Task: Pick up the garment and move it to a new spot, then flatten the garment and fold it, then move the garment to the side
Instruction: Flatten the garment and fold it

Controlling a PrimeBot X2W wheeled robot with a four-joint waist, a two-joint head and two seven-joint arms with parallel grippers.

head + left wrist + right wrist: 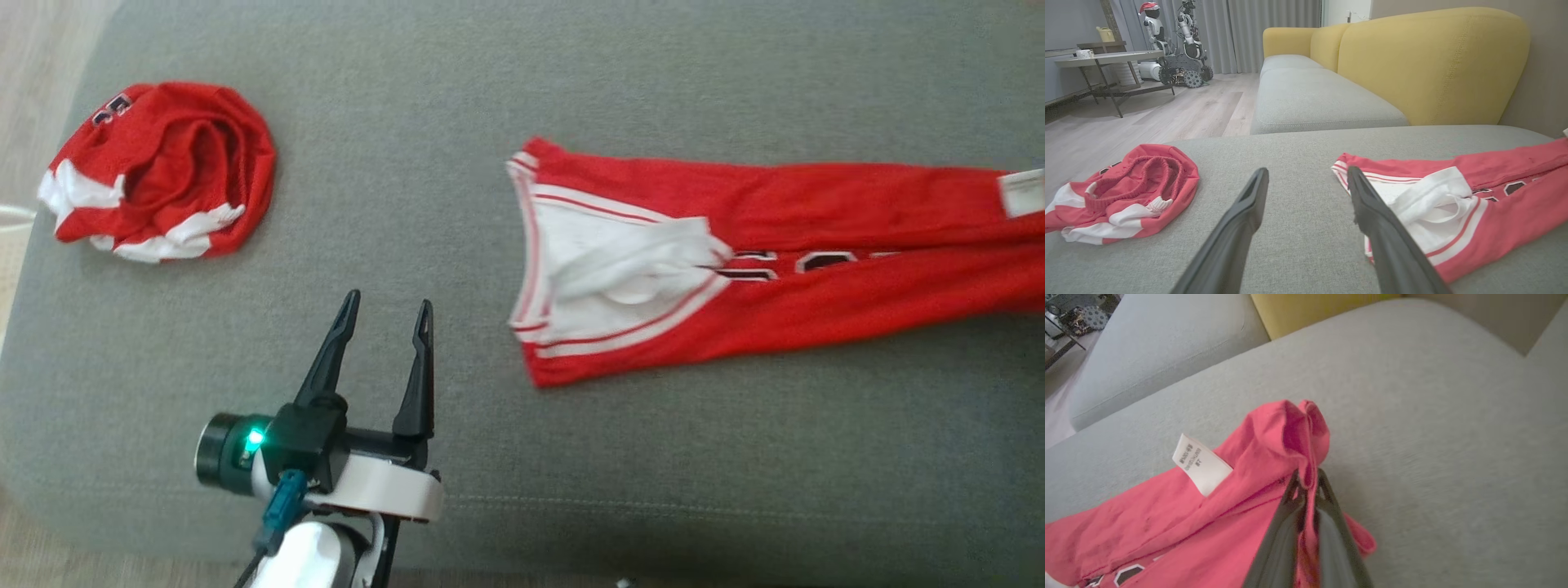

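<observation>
Red bundle (159, 171) is lying far left | left gripper (389, 299) is hovering wide, empty, ready for a second grasp | garment (735, 261) is lying stretched across the cushion (490, 98) | right gripper (1308, 478) is pinching its far end, likely for lifting.

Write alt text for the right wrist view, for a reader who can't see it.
The right pincer is shut on a bunched edge of the red garment, which lies on a grey sofa cushion. A white label sticks up from the cloth left of the grip, and a yellow backrest shows at the top.
</observation>
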